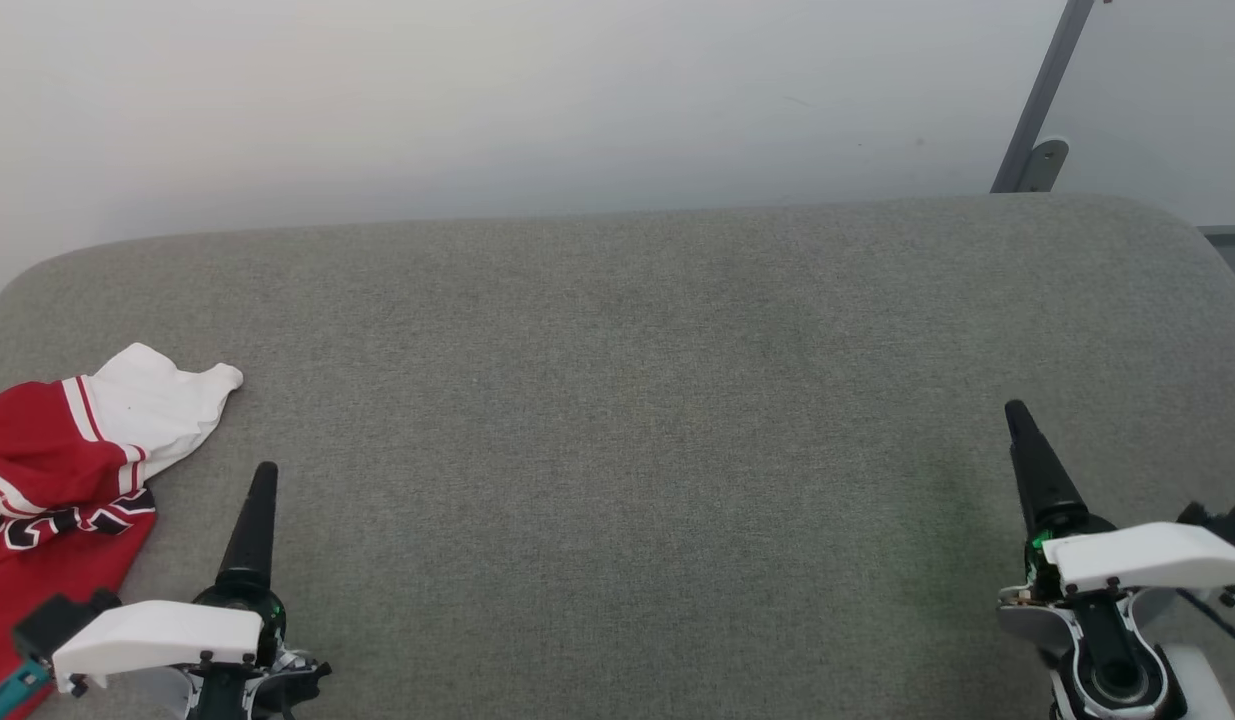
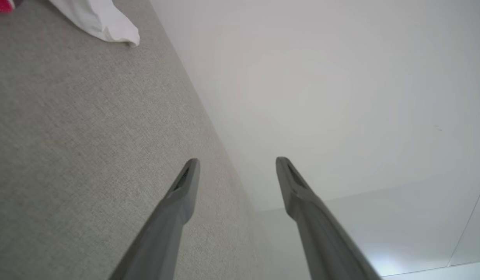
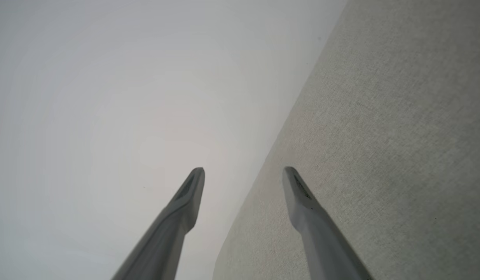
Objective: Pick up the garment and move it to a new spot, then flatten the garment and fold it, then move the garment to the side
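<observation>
The garment is a red jersey with a white sleeve and striped trim. It lies crumpled at the left edge of the grey fabric surface, partly cut off by the head view's edge. Its white sleeve tip shows at the top left of the left wrist view. My left gripper hovers just right of the garment, apart from it. In its wrist view the left gripper stands open with nothing between the fingers. My right gripper is far to the right, and the right gripper is open and empty too.
The grey surface ends at a pale wall along its far side. A grey metal post with a bracket stands at the back right corner. The surface's corners are rounded.
</observation>
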Motion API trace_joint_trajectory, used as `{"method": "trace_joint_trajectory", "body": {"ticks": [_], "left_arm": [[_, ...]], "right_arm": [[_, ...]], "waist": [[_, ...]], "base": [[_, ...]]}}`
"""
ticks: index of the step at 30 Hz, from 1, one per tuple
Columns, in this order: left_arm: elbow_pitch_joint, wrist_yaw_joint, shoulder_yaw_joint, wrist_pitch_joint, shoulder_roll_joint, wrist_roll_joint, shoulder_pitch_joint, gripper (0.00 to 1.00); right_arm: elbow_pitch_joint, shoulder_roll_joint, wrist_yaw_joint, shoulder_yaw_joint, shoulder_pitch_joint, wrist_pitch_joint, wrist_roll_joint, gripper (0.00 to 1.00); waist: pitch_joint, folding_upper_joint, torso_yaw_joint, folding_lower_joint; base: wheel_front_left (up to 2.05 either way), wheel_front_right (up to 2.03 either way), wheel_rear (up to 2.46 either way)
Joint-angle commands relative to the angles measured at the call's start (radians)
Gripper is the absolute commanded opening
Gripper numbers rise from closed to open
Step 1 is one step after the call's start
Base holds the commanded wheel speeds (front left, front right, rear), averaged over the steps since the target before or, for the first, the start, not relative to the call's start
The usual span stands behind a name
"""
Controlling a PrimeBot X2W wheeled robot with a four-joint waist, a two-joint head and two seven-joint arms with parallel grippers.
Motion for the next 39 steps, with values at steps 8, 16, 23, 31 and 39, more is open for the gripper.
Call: {"method": "trace_joint_trajectory", "body": {"ticks": [8,16,23,31,39], "left_arm": [[-0.046,0.002,-0.002,-0.041,0.024,0.231,-0.032,1.0],[-0.068,0.002,-0.007,-0.071,0.045,0.397,-0.033,1.0],[-0.086,0.008,-0.018,-0.096,0.064,0.523,-0.021,1.0],[-0.078,0.012,-0.038,-0.122,0.086,0.641,-0.013,1.0],[-0.053,0.014,-0.052,-0.145,0.101,0.738,-0.011,1.0]], "right_arm": [[-0.023,-0.008,0.0,0.004,-0.062,-0.042,-0.239,1.0],[-0.021,-0.011,0.0,0.019,-0.084,-0.072,-0.434,1.0],[-0.001,-0.01,0.0,0.012,-0.103,-0.097,-0.608,1.0],[0.036,-0.005,0.0,0.008,-0.125,-0.123,-0.765,1.0],[0.072,-0.014,0.0,0.016,-0.143,-0.147,-0.918,1.0]], "waist": [[0.001,0.0,0.002,0.0],[0.001,0.0,0.001,0.0],[0.001,0.0,0.0,0.0],[0.0,0.0,-0.003,0.0],[-0.001,0.0,-0.005,0.0]], "base": [[0.0,0.0,0.0],[0.0,0.0,0.0],[0.0,0.0,0.0],[0.0,0.0,0.0],[0.0,0.0,0.0]]}}
